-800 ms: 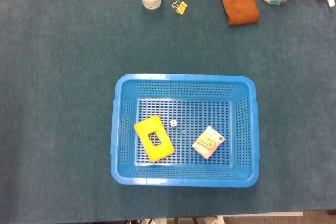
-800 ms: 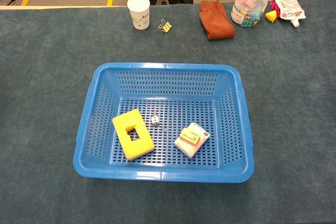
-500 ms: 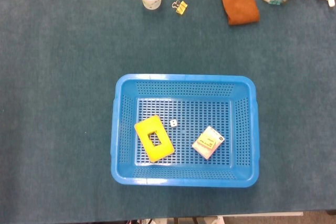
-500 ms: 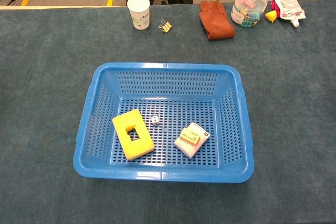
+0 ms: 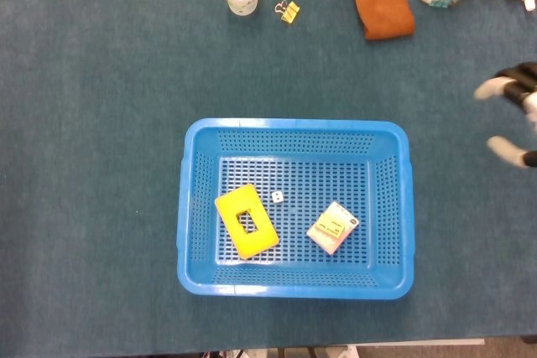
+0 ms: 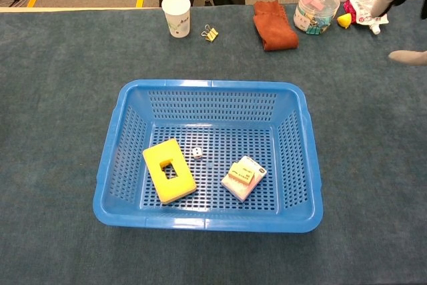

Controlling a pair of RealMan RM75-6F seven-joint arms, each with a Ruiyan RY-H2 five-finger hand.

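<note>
Newly arrived at the right edge, the right hand point(image 5: 513, 116) hovers blurred, fingers spread, empty, well apart from the blue perforated plastic basket point(image 5: 195, 207).

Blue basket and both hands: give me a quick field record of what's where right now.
basket: blue, on the teal table
in basket: yellow block, small die, sticky note pad
right hand: at the right edge, fingers apart, holding nothing, blurred
left hand: not in view
far edge: paper cup, binder clip, brown cloth, clear tub
</note>
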